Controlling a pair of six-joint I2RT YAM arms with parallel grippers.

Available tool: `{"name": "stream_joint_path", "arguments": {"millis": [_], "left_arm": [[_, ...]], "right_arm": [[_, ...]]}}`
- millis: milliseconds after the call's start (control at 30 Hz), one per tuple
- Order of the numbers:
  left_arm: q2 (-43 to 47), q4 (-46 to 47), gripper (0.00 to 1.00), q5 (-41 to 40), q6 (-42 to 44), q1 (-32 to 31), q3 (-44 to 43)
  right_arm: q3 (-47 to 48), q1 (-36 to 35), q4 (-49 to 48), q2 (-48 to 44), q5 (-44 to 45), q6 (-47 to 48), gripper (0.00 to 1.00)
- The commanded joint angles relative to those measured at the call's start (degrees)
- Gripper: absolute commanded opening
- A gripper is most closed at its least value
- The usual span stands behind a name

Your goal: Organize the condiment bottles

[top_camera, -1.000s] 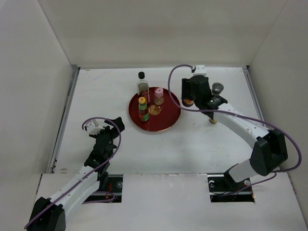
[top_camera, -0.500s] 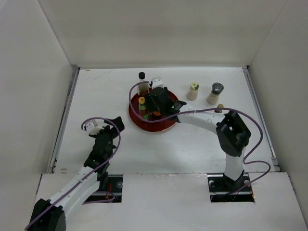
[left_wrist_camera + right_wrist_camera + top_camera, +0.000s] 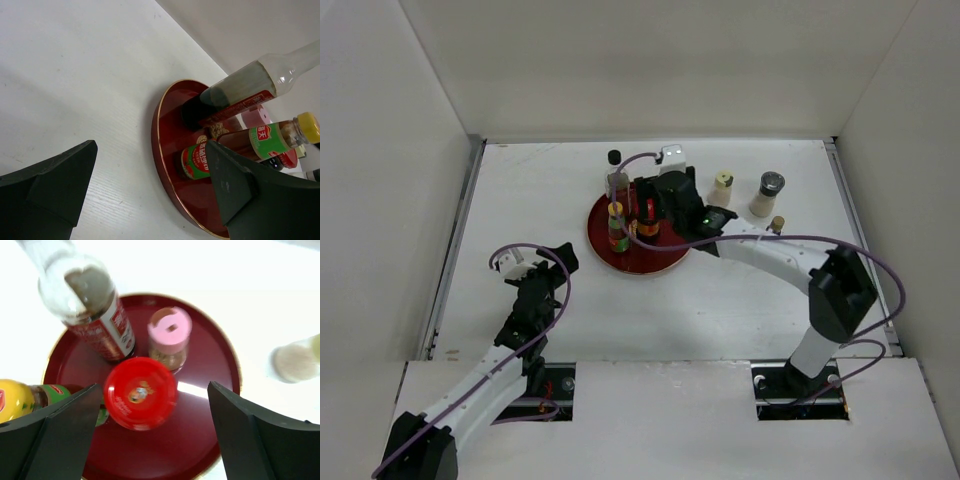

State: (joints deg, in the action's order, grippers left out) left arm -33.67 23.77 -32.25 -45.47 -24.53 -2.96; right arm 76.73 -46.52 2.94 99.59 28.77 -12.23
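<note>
Right pincer [image 3: 153, 390] stood wide astride red-capped jar [image 3: 140, 392]; sideways drift risked toppling crowded glass bottle [image 3: 95, 310]. Left pincer [image 3: 150, 147] wide, empty.

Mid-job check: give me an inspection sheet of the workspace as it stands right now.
Surface: white table; round red tray towards the back.
Job's things: on the tray, tall clear bottle, yellow-capped bottle, pink-capped jar, red-capped jar; off it to the right, yellow-green-capped bottle, grey-capped bottle, gold-capped jar.
Clutter: nothing seen.
Grippers: left gripper open, empty, left of the tray; right gripper open, astride the red-capped jar.
Cables: purple cable on each arm; the right one loops close to the tall clear bottle.
Surroundings: white walls on three sides.
</note>
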Motion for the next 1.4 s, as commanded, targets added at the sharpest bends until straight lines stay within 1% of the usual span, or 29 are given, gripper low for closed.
{"name": "stream_joint_path", "arguments": {"millis": [0, 133, 267, 433, 533, 600, 700, 733, 800, 833, 967, 1000, 1100, 1167, 1267, 1367], "left_arm": [[0.0, 2.0, 0.9, 0.8, -0.4, 0.4, -0.1], [-0.4, 2.3, 0.9, 0.6, -0.5, 0.4, 0.2], [-0.8, 2.6, 0.9, 0.4, -0.4, -0.1, 0.0], [-0.5, 2.6, 0.9, 0.8, -0.4, 0.2, 0.1], [-0.9, 2.5, 0.9, 1.0, -0.4, 0.4, 0.1], [-0.9, 2.8, 0.9, 1.2, -0.5, 0.2, 0.0], [-2.2, 4.3, 0.9, 0.8, -0.5, 0.1, 0.4], [-2.5, 4.5, 0.9, 1.1, -0.5, 0.2, 0.4], [-2.9, 4.6, 0.9, 1.3, -0.5, 0.2, 0.2], [-3.0, 4.7, 0.9, 1.2, -0.5, 0.1, 0.1], [-3.5, 4.9, 0.9, 1.4, -0.5, 0.4, 0.2], [-3.2, 4.9, 0.9, 1.5, -0.5, 0.4, 0.1], [-2.8, 5.1, 0.9, 1.5, -0.5, 0.3, 0.4], [-2.5, 4.8, 0.9, 1.6, -0.4, 0.4, 0.2], [-2.6, 5.1, 0.9, 1.3, -0.4, 0.4, 0.5], [-3.1, 5.2, 0.9, 1.2, -0.3, 0.5, 0.3]], "right_arm": [[-2.4, 3.0, -3.0, -7.6, 1.8, -0.9, 0.93], [-5.8, 9.1, -3.8, -9.9, 1.3, -1.7, 0.91], [-4.7, 15.3, -4.4, -6.4, 1.9, -1.2, 0.92], [0.7, 22.7, -2.9, 0.3, 2.0, -1.7, 0.94], [4.6, 25.0, -0.2, 4.8, 0.8, -2.0, 0.93], [7.2, 25.8, 1.3, 7.7, -1.7, -2.6, 0.91], [8.1, 26.6, 1.2, 9.6, -3.4, -3.5, 0.88], [8.5, 27.1, 0.9, 10.3, -3.7, -4.0, 0.86], [9.5, 27.5, 1.1, 11.2, -5.0, -4.8, 0.76], [9.6, 27.6, 1.1, 11.6, -5.7, -4.9, 0.72], [10.4, 27.7, 2.8, 12.9, -6.8, -5.3, 0.68], [10.1, 27.6, 3.5, 12.9, -7.1, -5.3, 0.65], [8.0, 27.5, 2.8, 11.9, -7.1, -6.0, 0.55], [6.9, 27.5, 1.8, 10.5, -6.5, -6.2, 0.47], [4.1, 27.2, -1.8, 6.0, -5.7, -5.9, 0.44], [3.0, 25.3, -2.9, 2.4, -5.3, -5.5, 0.43]]}}
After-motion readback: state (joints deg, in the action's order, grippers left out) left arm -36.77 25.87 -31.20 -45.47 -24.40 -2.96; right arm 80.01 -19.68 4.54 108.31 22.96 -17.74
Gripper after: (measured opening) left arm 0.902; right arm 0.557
